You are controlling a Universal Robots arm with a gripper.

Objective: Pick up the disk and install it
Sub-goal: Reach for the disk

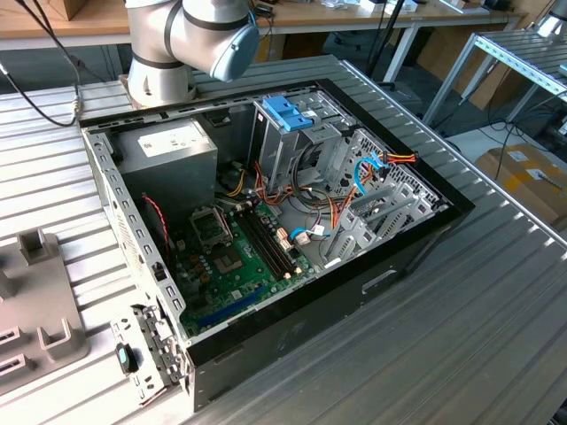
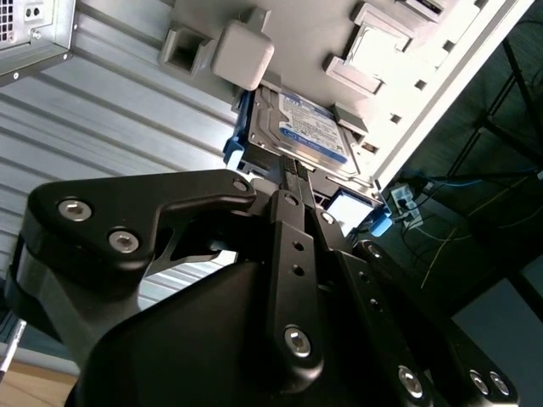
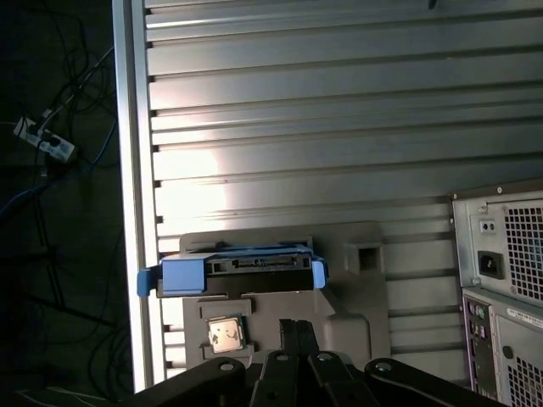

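Second wrist view: disk (image 2: pixel 310 136), blue-railed, upright in gray fixture (image 2: pixel 297 34), just beyond tips of gripper (image 2: pixel 293 174), ungripped. Its fingers (image 3: pixel 289 337) pressed together, pinching nothing. Fixture on ribbed metal table (image 2: pixel 127 110) near its edge. Exterior view, centre of frame: open computer case (image 1: pixel 399 266) on same table.

Soft, even light fills the exterior view, with mild sheen on the ribbed table (image 1: pixel 496 301). In my first wrist view glare blooms on it while the floor (image 3: pixel 59 297) beside sinks dark. In my second wrist view the grey fixture (image 2: pixel 399 42) washes out white.
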